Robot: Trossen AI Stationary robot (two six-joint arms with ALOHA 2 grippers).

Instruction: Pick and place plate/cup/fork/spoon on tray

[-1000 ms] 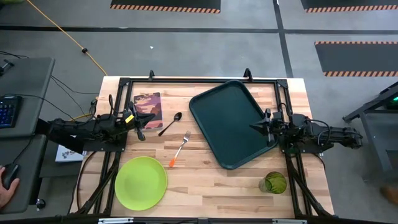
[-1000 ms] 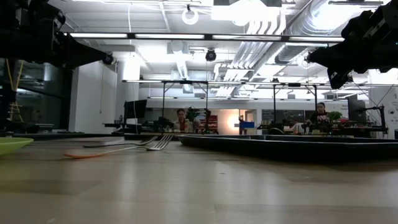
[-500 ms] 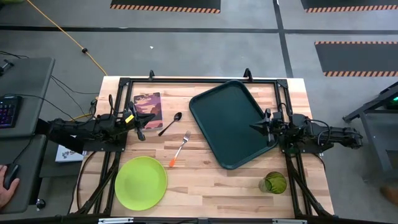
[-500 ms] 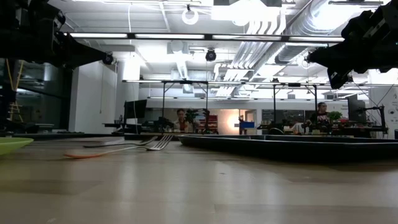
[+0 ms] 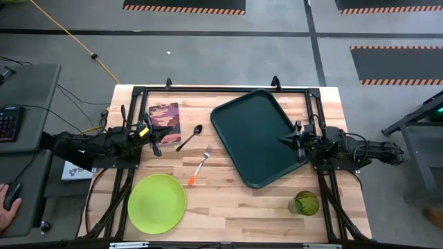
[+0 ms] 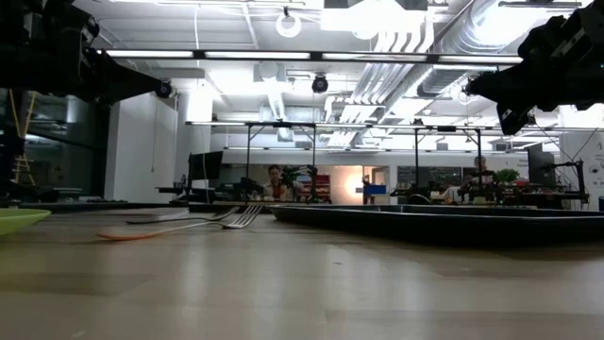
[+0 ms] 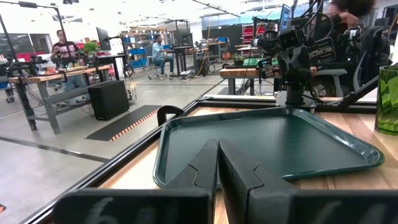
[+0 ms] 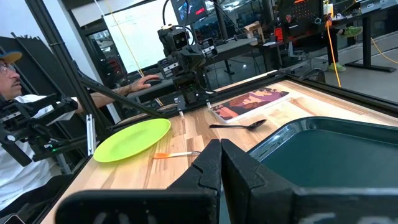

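While my left gripper (image 5: pixel 168 129) and right gripper (image 5: pixel 282 142) wait pinched closed and empty, nothing sits on the tray (image 5: pixel 255 131): spoon (image 5: pixel 190 137), fork (image 5: pixel 199 167), plate (image 5: pixel 156 203) toward nine o'clock, cup (image 5: pixel 304 203) at five.

in the low view the plate (image 6: pixel 19 218) is cut off by the picture's edge and the spoon (image 6: pixel 170 218) is perhaps the dark sliver behind the fork (image 6: pixel 179 228). the cup (image 7: pixel 387 90) is cropped in the left wrist view.
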